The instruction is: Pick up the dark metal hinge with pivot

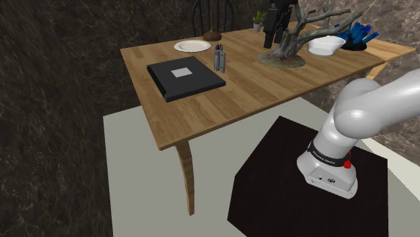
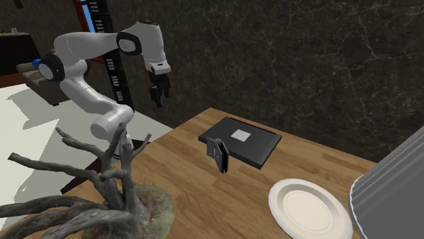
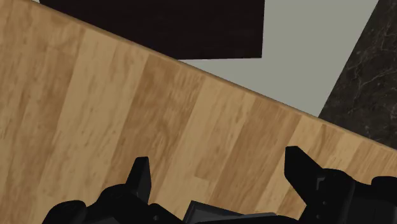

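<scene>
Dark grey corner [image 3: 230,214] between gripper [image 3: 217,159] fingers: remainder cut by frame edge, identity unclear. Hinge [image 1: 219,58]: pivot too small to resolve. Arm [image 1: 367,108] above gripper cropped.

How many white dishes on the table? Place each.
2. A plate beyond the black book, near the hinge; a bowl just behind the driftwood, which may hide others.

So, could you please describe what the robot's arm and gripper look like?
The arm is glossy white, built of rounded, tubular links with dark joints between them. Near its base, in the shoulder view, a black band carries small white lettering, with a red spot just below it. The gripper is all black, with two blocky fingers.
</scene>
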Controlling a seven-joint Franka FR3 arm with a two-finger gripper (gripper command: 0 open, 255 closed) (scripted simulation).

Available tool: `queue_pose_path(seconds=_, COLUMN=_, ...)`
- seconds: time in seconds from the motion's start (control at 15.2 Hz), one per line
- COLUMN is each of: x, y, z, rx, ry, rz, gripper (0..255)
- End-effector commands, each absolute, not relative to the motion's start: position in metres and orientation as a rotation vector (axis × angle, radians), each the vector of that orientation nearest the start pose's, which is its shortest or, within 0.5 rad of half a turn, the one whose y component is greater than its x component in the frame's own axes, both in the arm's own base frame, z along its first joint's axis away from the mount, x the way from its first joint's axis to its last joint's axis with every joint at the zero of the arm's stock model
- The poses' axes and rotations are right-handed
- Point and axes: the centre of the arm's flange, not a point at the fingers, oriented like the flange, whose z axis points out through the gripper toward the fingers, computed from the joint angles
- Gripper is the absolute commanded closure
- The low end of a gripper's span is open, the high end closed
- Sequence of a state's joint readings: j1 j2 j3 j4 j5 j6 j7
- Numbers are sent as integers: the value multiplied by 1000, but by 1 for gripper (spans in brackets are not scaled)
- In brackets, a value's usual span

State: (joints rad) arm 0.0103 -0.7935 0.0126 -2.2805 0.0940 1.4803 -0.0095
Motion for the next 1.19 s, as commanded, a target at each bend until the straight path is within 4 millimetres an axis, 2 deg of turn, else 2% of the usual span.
queue_pose_path(seconds=0.0, x=295, y=19, z=621, rx=-3056, ry=-56, rz=11, gripper=0)
queue_pose_path(seconds=0.53, x=392, y=11, z=589, rx=-3074, ry=270, rz=-8, gripper=0)
queue_pose_path(seconds=1.12, x=496, y=-23, z=554, rx=-3052, ry=640, rz=-30, gripper=0)
